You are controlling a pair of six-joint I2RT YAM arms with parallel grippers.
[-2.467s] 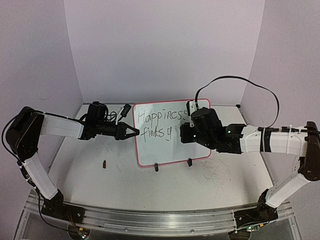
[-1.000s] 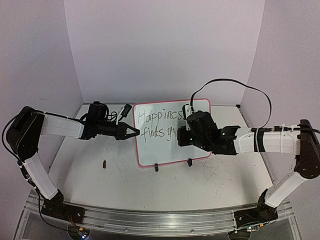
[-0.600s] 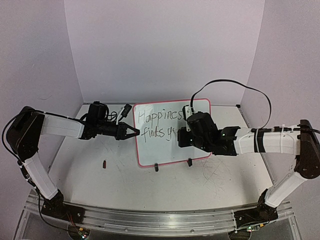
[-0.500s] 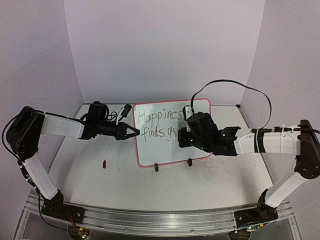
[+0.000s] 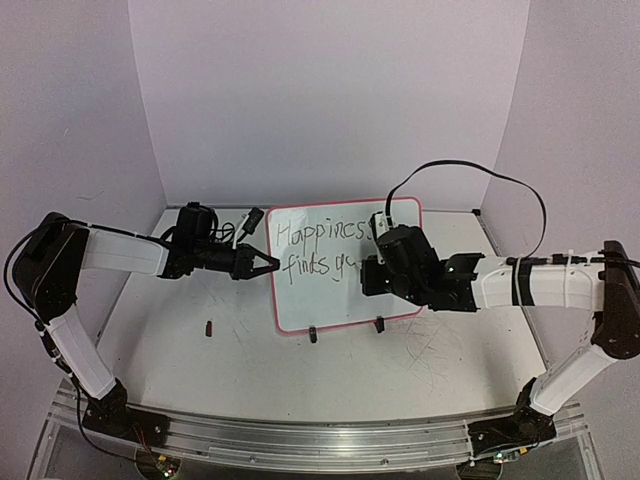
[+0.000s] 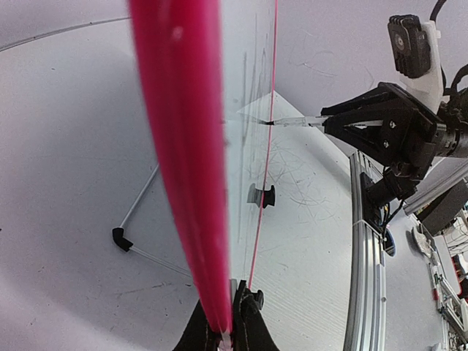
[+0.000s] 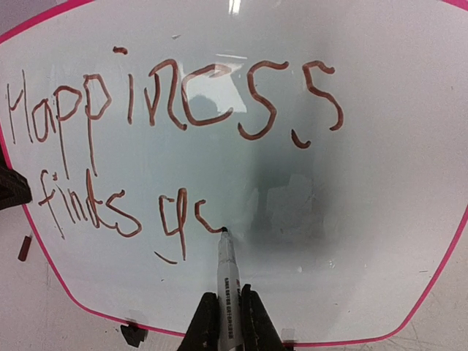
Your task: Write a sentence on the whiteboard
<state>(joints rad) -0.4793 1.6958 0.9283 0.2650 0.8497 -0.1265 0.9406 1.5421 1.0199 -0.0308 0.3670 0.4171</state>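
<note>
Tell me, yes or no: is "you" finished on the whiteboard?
No: the sentence stops at "finds y" plus one open curve, where the marker tip rests.

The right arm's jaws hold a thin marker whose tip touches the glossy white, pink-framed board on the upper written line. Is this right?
Not the upper line. In the right wrist view, the thin marker touches the glossy white, pink-framed board on the lower written line, after "finds". The right arm's jaws hold it.

The whiteboard [image 7: 365, 219] is glossy and smooth, framed in shiny pink plastic; the desk [image 5: 400, 370] looks matt and scratched.
</note>
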